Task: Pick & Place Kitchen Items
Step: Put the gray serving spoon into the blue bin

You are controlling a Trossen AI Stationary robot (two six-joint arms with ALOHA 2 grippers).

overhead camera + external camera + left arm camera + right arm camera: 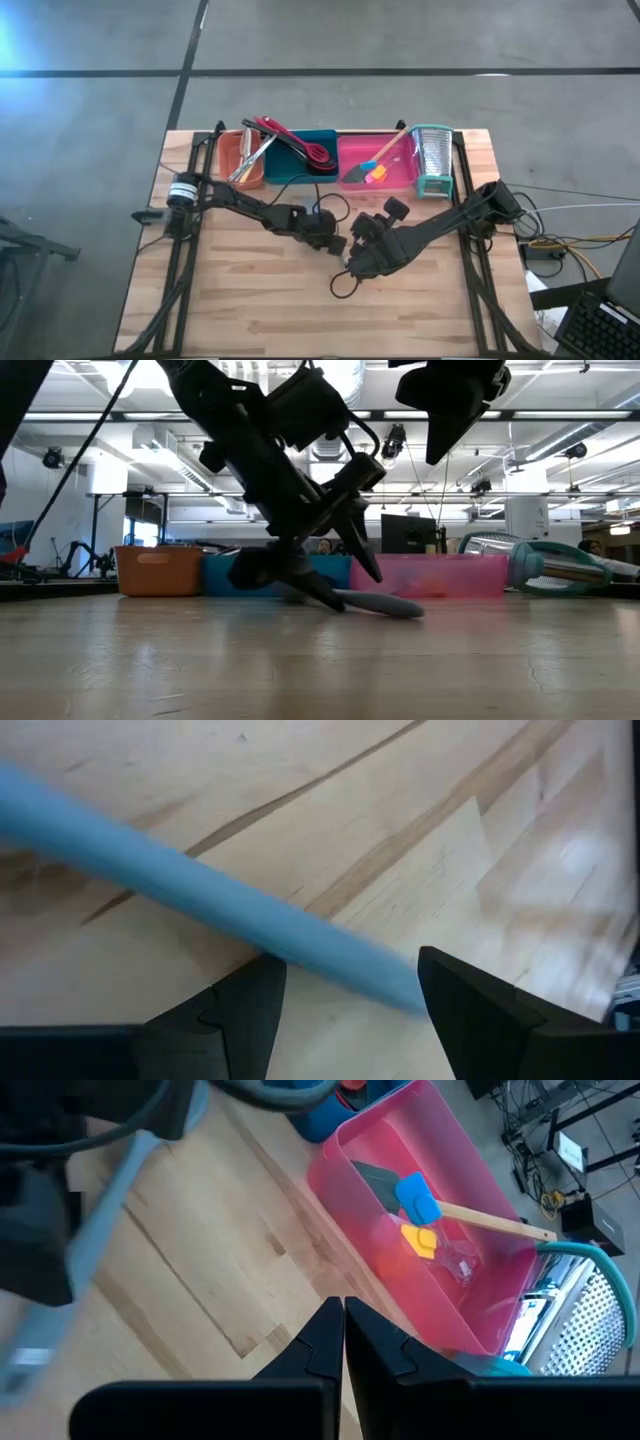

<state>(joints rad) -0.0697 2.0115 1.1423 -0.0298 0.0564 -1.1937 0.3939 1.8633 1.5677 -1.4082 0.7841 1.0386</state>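
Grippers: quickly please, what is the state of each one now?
Left gripper: open, fingers either side of a blue handle on the table.
Right gripper: closed, empty.

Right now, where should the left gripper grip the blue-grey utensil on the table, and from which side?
Grip the straight handle, from above. It lies flat on the wood, and the left gripper already straddles it with open fingers, one on each side, so closing across the narrow handle should likely hold it.

Orange tray (238, 160), teal tray (300, 165), pink tray (375, 165), grey-blue utensil handle (200, 890), pale wood table (250, 300)
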